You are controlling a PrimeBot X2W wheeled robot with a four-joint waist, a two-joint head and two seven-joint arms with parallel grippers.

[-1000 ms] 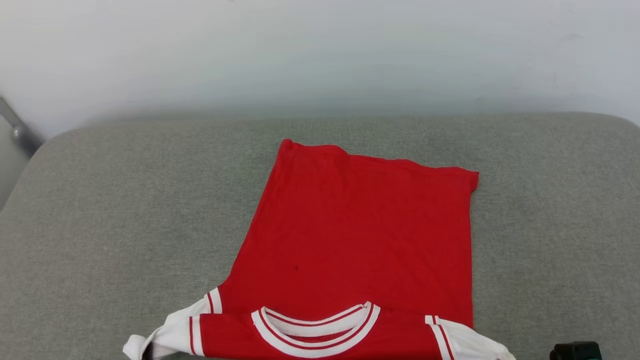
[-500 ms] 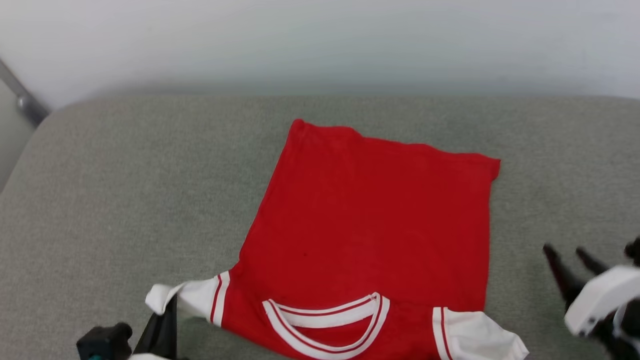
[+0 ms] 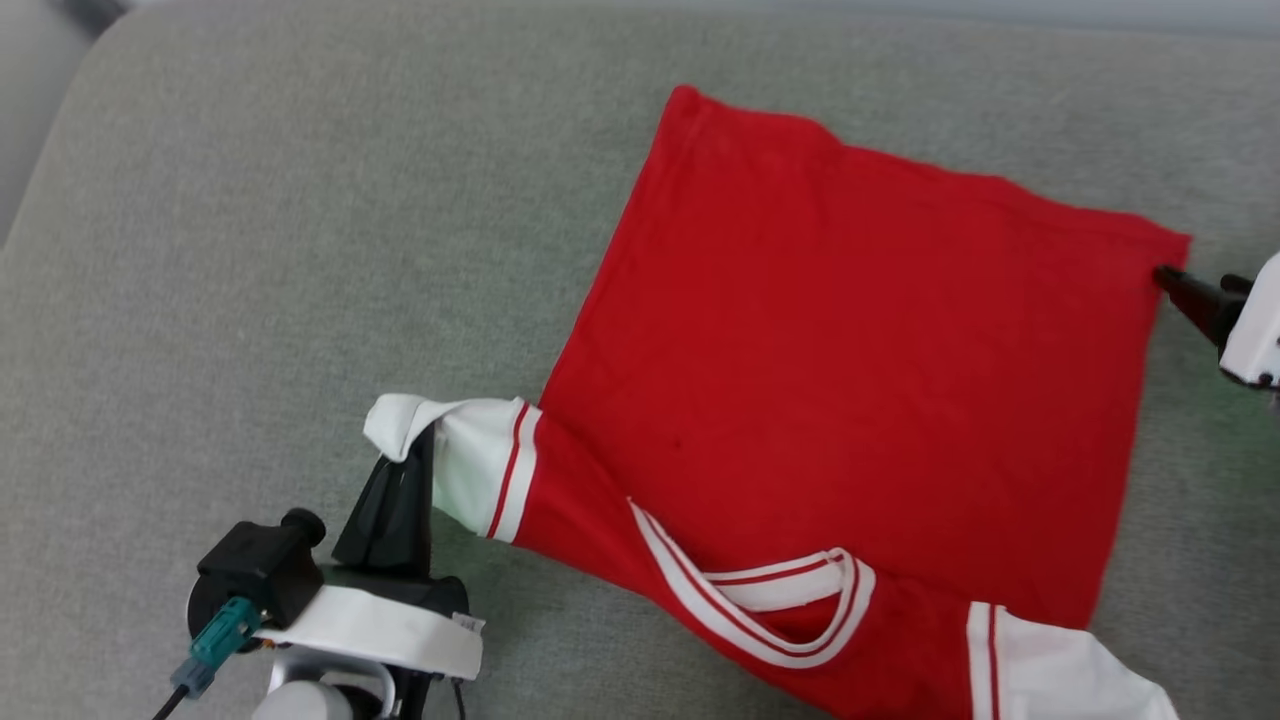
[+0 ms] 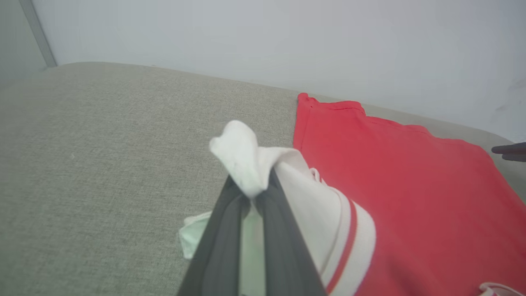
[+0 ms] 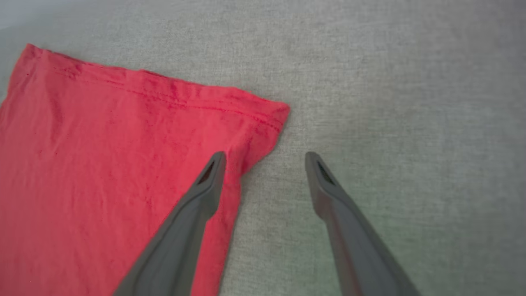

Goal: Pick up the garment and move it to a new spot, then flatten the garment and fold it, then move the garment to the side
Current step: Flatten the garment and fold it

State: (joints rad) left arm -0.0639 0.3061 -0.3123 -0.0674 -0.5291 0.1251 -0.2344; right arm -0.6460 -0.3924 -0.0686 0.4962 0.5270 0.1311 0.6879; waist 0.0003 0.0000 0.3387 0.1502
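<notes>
The garment, a red T-shirt with white sleeves and a striped collar, lies spread on the grey cushion, collar toward me, plain red side up. My left gripper is shut on the tip of its left white sleeve, which bunches above the fingers. At the far right, my right gripper hovers open over the garment's far right hem corner. One finger is over the red cloth and the other is over bare cushion. It holds nothing. The other white sleeve lies at the bottom right.
The grey fabric cushion extends bare to the left of the garment and to the right of its hem. A pale wall rises behind the cushion's far edge. A dark post stands at the far left.
The head camera has tilted down. My right gripper let go, opened, and moved up to the far right hem corner. My left gripper stays shut on the left sleeve.
</notes>
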